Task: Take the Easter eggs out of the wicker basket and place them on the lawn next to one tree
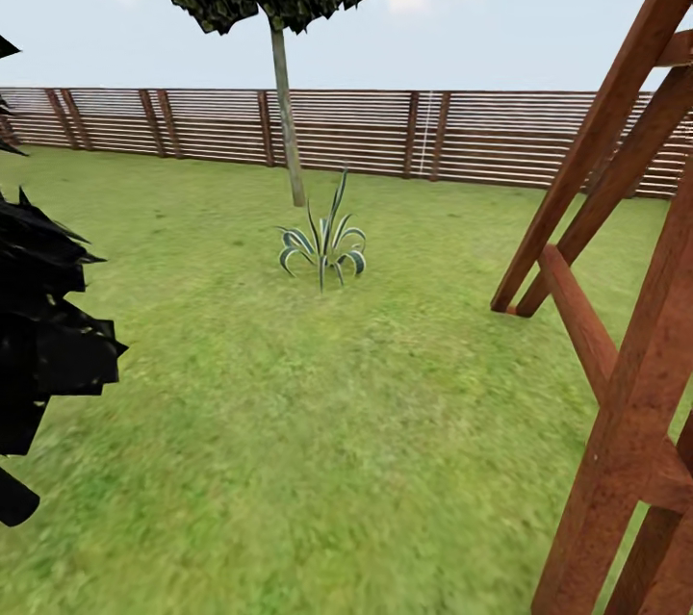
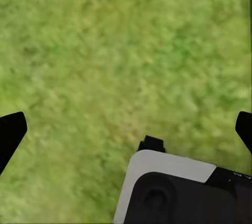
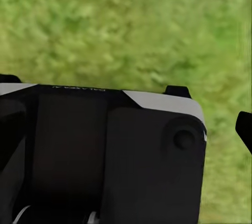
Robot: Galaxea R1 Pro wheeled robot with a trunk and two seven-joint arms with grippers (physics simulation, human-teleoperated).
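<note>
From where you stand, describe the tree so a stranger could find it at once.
Look to the slatted brown fence across the lawn. The tree stands just before it, behind a spiky striped plant. Unlike the near-black shrub, it has a thin, bare, pale trunk and a high leafy crown.

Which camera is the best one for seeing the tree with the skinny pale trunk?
The head view. It shows the tree, all but the top of its crown, from its dark leafy crown down its thin pale trunk to the lawn, in front of the wooden fence, with a spiky striped plant nearer the camera. Both wrist views look down at grass, so they tell nothing about the tree.
</note>
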